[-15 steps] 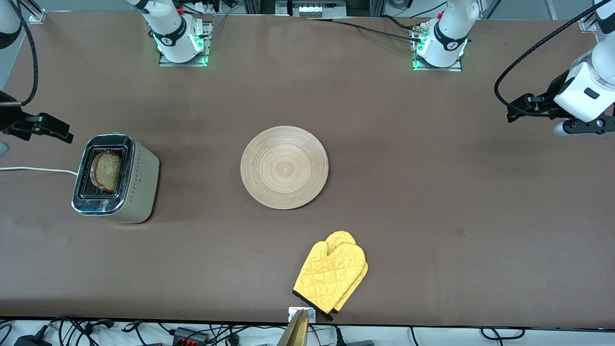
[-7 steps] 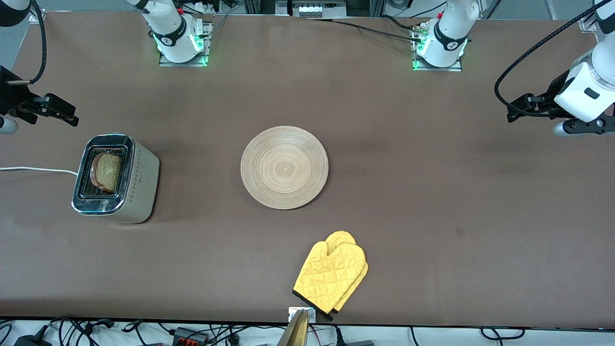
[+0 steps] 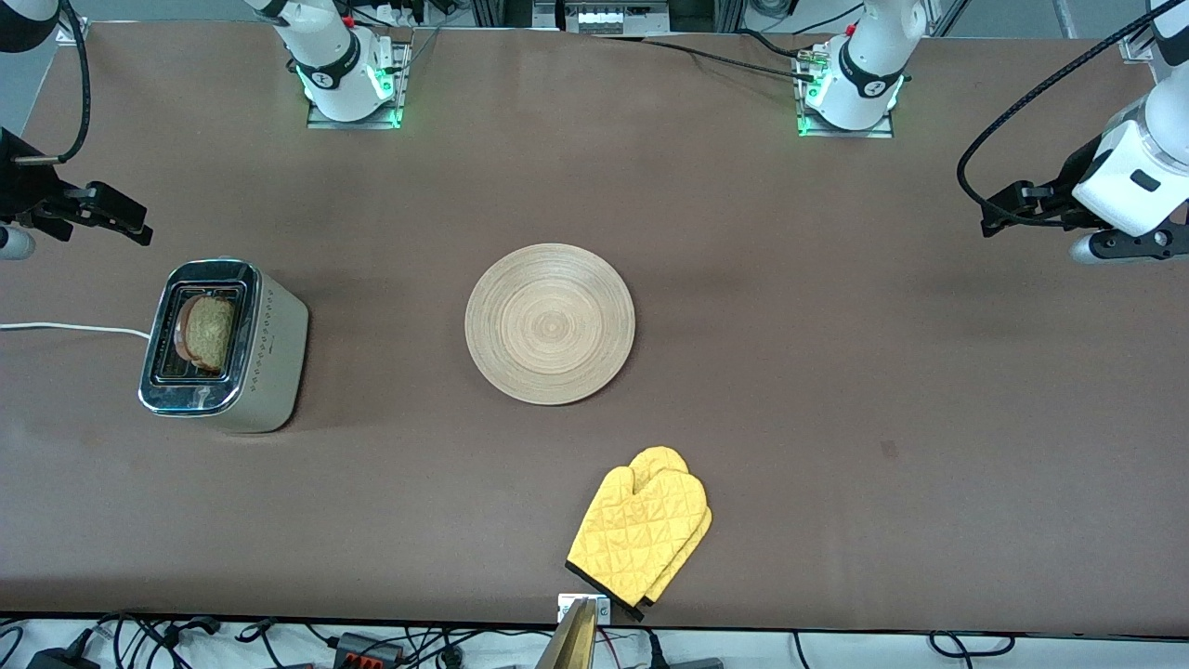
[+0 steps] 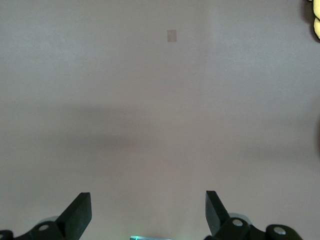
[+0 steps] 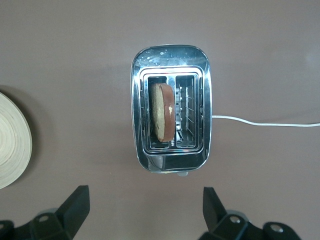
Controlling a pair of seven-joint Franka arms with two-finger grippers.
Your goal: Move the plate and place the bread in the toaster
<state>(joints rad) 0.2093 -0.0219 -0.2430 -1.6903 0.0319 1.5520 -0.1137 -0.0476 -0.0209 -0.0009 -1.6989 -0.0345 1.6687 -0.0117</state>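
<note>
The round light-wood plate [image 3: 550, 323] lies bare in the middle of the table; its rim [image 5: 12, 140] also shows in the right wrist view. The cream and chrome toaster [image 3: 269, 353] stands toward the right arm's end. The bread [image 3: 206, 333] stands upright in one of its slots, and the right wrist view looks down on the bread [image 5: 162, 111] and the toaster [image 5: 170, 55]. My right gripper [image 3: 125, 221] hangs open and empty over the table beside the toaster, its own view showing the right gripper [image 5: 145, 195] apart from it. My left gripper [image 3: 1008, 209] waits open over bare table at the left arm's end [image 4: 148, 196].
A yellow oven mitt [image 3: 641, 531] lies near the table's front edge, nearer to the camera than the plate; its tip [image 4: 316, 20] shows in the left wrist view. The toaster's white cord [image 3: 65, 327] runs off the table's end [image 5: 260, 123].
My right gripper has drawn slightly away from the toaster, then held still. The bread stays in the slot. The left arm has not moved.
</note>
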